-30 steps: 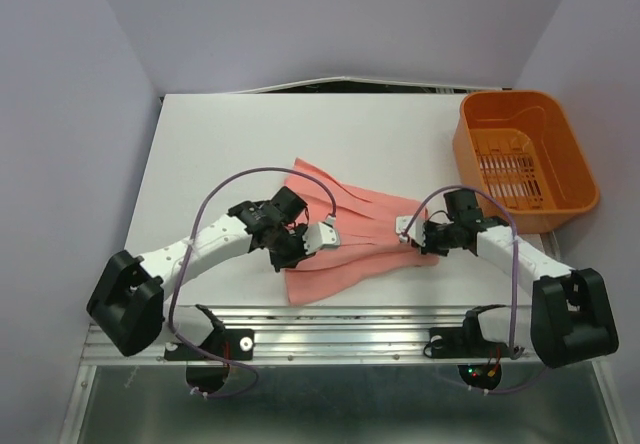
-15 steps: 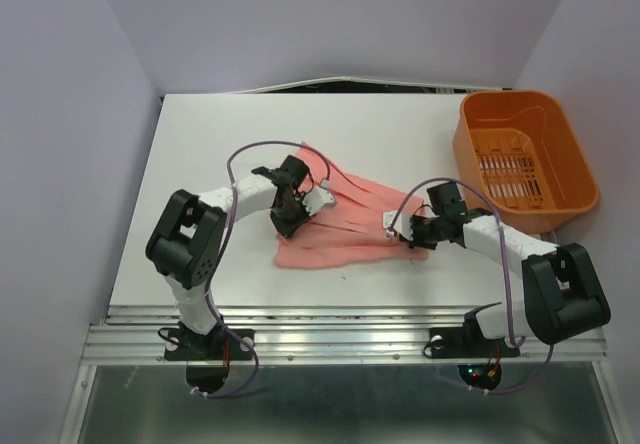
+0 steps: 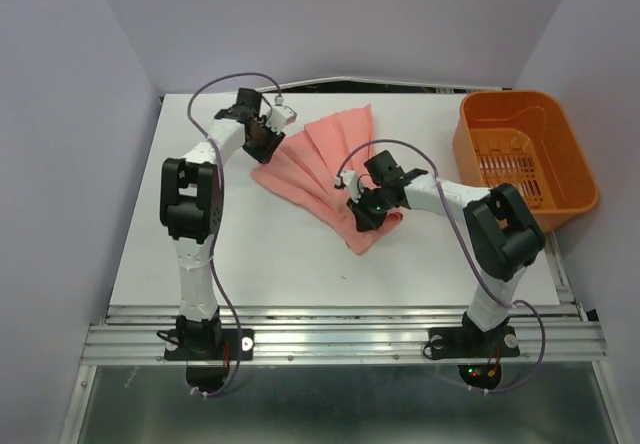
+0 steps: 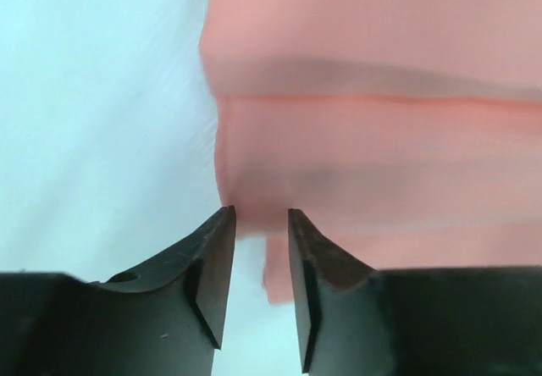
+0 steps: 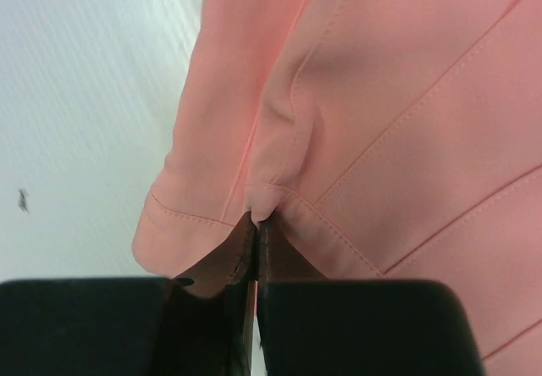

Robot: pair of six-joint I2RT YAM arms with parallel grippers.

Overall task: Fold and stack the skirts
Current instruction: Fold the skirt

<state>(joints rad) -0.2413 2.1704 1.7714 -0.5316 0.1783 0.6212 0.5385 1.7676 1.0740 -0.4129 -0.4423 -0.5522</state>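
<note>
As far as I can see, the task is only at its beginning: one skirt [image 3: 320, 169] is in view, it lies open, and I see no fold in it and no stack yet. So the folding is left to do, and the stacking after it. I see no other skirt in these views.

The skirt lies on the far half of the worktop [image 3: 250, 254], about in the middle. It is spread like a fan, the wide hem pointing to the far left and the narrow end to the near right. It is salmon-pink, with long pleats running from the narrow end to the hem, and it looks quite flat, with only small wrinkles.

My right gripper [image 5: 256, 222] is clenched on the narrow end; a small pinch of the stitched edge stands up between its jaws. My left gripper [image 4: 258, 217] is at the far left corner of the hem. Its jaws stand a little apart and I see worktop between them, so I judge it has released the cloth.

The orange basket [image 3: 575, 179] stands at the right, well apart from the skirt.
</note>
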